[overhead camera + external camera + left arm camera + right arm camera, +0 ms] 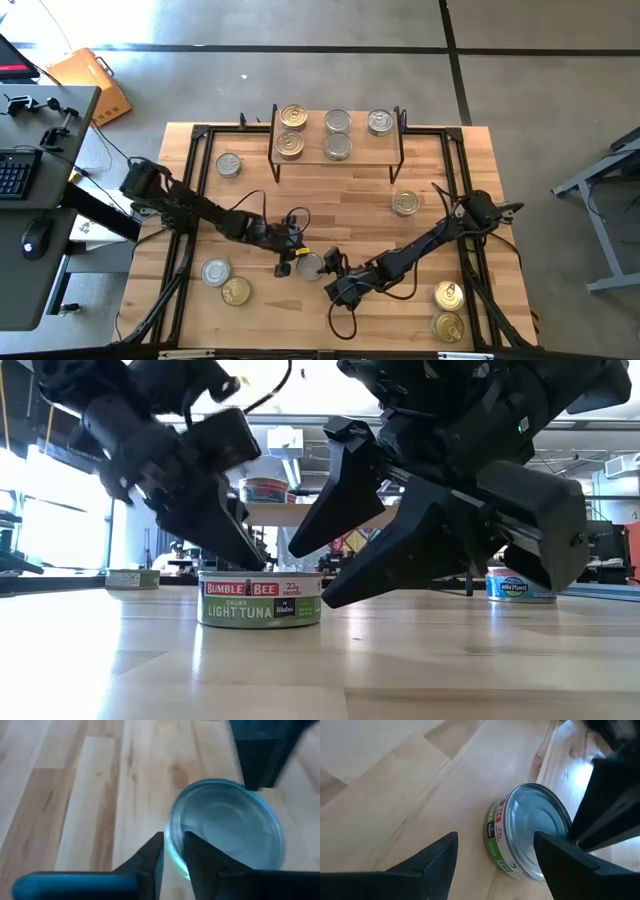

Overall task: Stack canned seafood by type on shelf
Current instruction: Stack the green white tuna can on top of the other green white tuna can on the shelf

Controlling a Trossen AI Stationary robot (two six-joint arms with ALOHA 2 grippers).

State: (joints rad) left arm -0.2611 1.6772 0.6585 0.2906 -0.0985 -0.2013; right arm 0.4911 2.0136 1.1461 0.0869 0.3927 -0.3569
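Observation:
A green-labelled tuna tin [260, 598] with a silver lid stands upright on the wooden table [360, 225], near the front middle. My left gripper [173, 854] comes from the table's left and is closing at its rim. My right gripper [495, 837] comes from the right and stands open about the same tin [530, 837]. One of its fingers is over the lid edge and the other is out beside the tin. The shelf [338, 160] stands at the far edge. It bears two gold-lidded tins [291, 130] and three silver-lidded ones [338, 135]. My left gripper is closing at the tin's rim [172, 840] on the side toward the table's left, one finger on the lid side and one outside the wall. The fingers slant down from the left. The tin stands flat on the table. My right gripper: I cannot tell whether a finger touches the tin.
Loose tins lie around: silver ones at the left [229, 165] and front left [216, 271], and a gold one [237, 291] beside the latter. One lies right of centre [405, 203] and two gold ones at the front right [449, 310]. Black frame rails [193, 200] run along the table's sides.

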